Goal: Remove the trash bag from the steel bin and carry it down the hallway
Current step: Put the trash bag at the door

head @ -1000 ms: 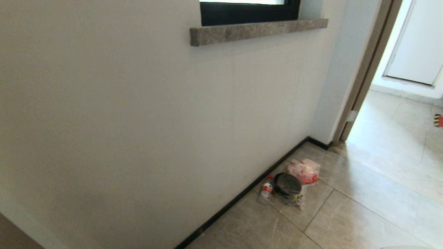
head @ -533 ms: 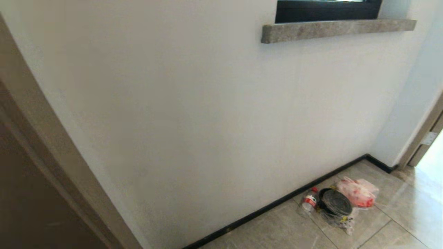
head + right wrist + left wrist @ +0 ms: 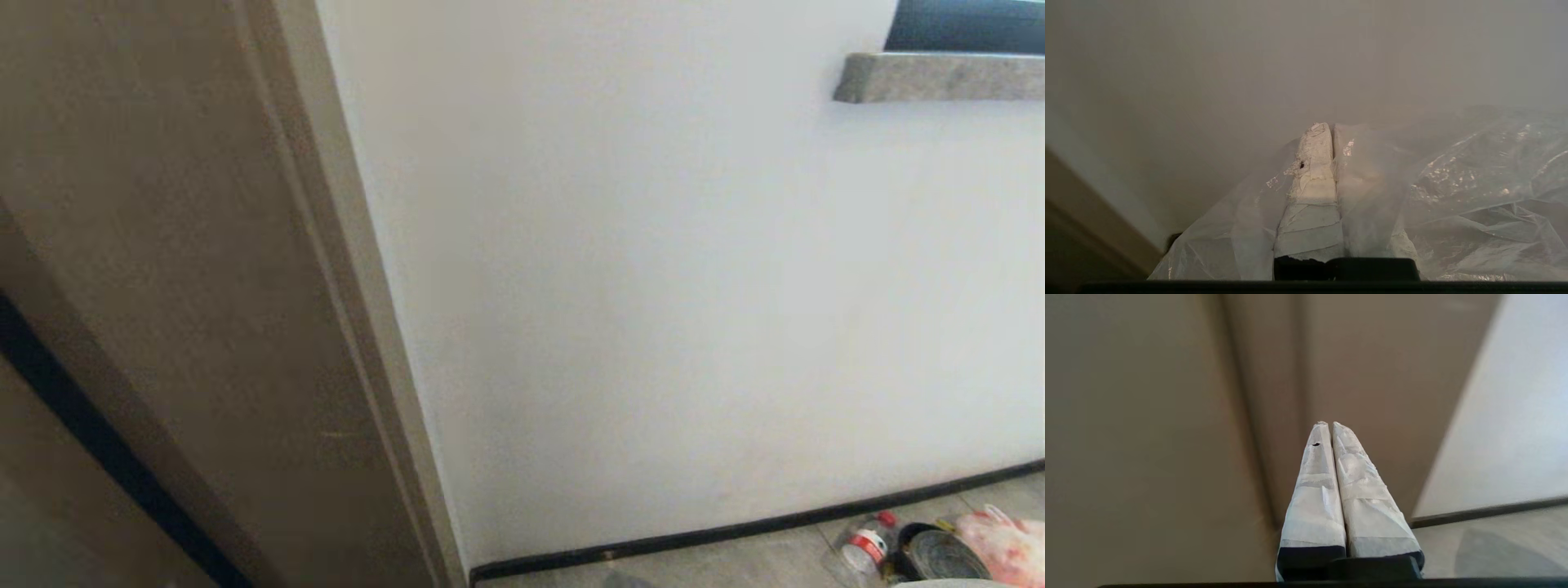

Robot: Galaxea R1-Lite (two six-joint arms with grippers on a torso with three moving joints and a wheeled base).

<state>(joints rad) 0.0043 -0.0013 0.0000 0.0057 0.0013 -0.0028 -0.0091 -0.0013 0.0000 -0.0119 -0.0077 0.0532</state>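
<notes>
White wall (image 3: 653, 286) w/ tan door frame (image 3: 245, 286) ahead. Right gripper (image 3: 1331, 130) clamped on the trash bag (image 3: 1474, 196), film draped over its fingers for carrying. Left gripper (image 3: 1329, 424) pressed together, empty, idle beside it.

beige floor tiles (image 3: 735, 563) carry a small bottle (image 3: 867, 545), a dark round lid (image 3: 943, 558) and a pink bag (image 3: 1006, 547).

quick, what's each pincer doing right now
left pincer: closed, holding nothing
right pincer: closed on the trash bag
</notes>
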